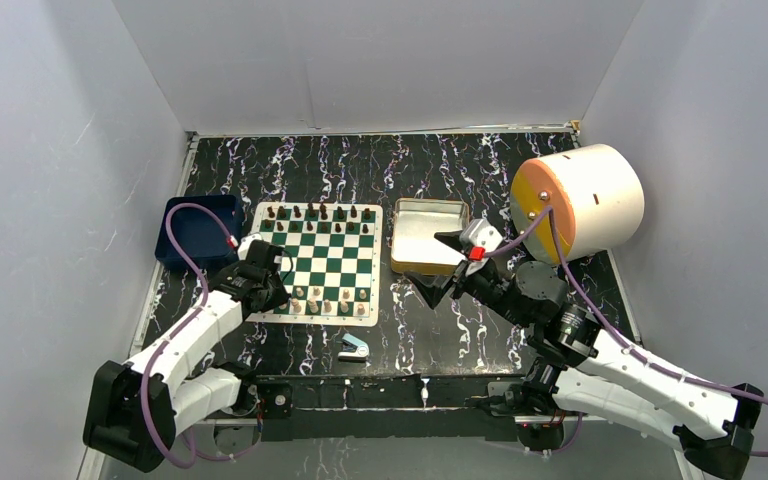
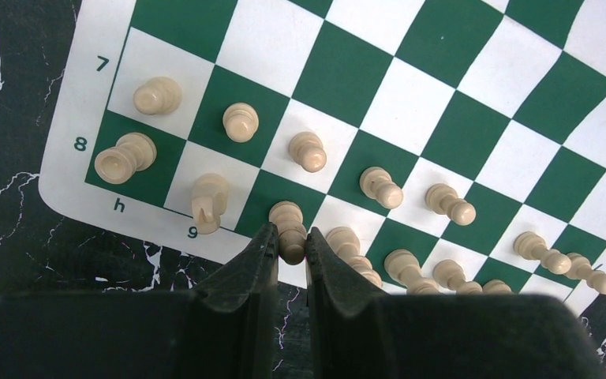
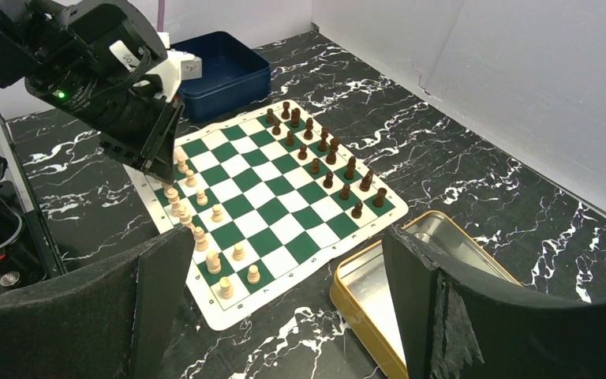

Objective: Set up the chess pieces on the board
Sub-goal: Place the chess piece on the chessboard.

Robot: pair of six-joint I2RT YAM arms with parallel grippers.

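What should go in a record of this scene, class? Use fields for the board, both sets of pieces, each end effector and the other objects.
board: green and white checkered mat, lying flat
dark pieces: two far rows
pale pieces: two near rows
left end effector: shut on a pale piece at the board's near edge
right end effector: open, holding nothing, beside the tin
tin: open, right of the board
tray: dark blue, left of the board
stapler: near side of the board
cylinder: white, orange face, far right

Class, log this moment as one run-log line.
left hand: shut on pale piece at board edge | right hand: open beside tin | dark pieces: in rows
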